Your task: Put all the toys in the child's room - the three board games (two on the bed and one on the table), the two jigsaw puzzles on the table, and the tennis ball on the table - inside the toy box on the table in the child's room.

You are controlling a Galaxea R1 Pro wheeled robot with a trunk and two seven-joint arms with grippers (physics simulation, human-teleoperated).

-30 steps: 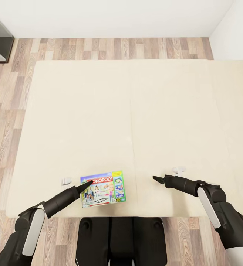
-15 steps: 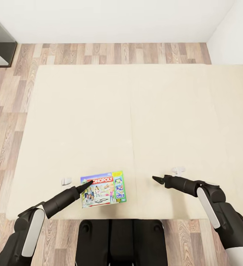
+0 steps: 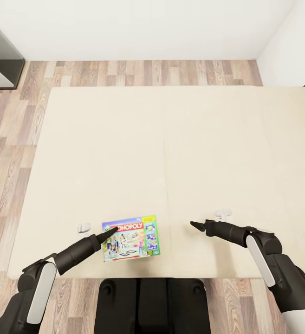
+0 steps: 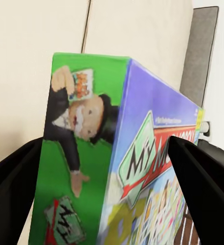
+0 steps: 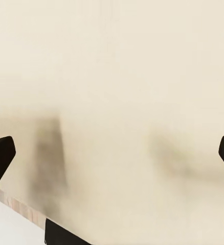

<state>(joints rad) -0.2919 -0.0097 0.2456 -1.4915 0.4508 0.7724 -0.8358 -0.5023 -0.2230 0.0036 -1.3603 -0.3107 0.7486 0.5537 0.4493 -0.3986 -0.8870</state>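
Looks like the pickup step: left gripper (image 3: pixel 111 231) fingers (image 4: pixel 12 181) pinching the Monopoly box (image 3: pixel 131 237), holding it up off the bed (image 3: pixel 171 153), so next they'd need to carry it on; right gripper (image 3: pixel 194 225) fingers wide apart over bare mattress.

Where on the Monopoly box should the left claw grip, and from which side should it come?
Grip the Monopoly box across its thin near-left edge, coming in low from the robot's side. It is held tilted above the bed, and the left claw already straddles that edge.
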